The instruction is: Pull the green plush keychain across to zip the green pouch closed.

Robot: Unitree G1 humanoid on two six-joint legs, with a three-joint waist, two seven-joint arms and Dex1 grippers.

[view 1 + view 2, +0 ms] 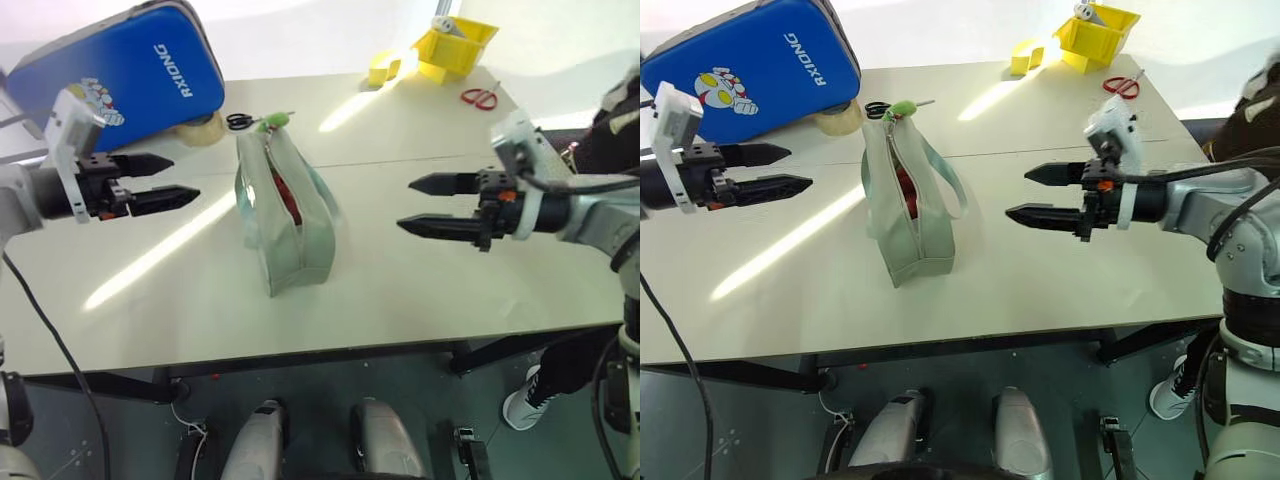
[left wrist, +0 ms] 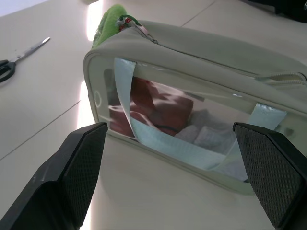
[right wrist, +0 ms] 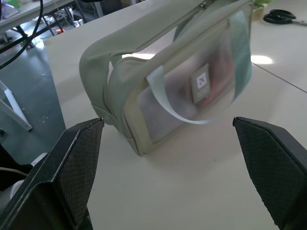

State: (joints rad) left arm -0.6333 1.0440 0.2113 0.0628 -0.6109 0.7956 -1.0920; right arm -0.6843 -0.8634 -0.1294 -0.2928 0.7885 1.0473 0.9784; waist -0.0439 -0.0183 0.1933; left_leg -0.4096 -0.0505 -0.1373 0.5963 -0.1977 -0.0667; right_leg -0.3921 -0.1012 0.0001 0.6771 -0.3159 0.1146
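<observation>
**Zip not started: both hands wide, pouch untouched**

I see the green pouch (image 1: 283, 215) standing mid-surface between my two hands, zipper gaping, red contents showing. The green plush keychain (image 1: 274, 121) sits at the pouch's far end. Left hand (image 1: 168, 181) and right hand (image 1: 428, 205) hover either side, fingers spread, holding nothing. Judgement: grasp and whole pull remain.
</observation>
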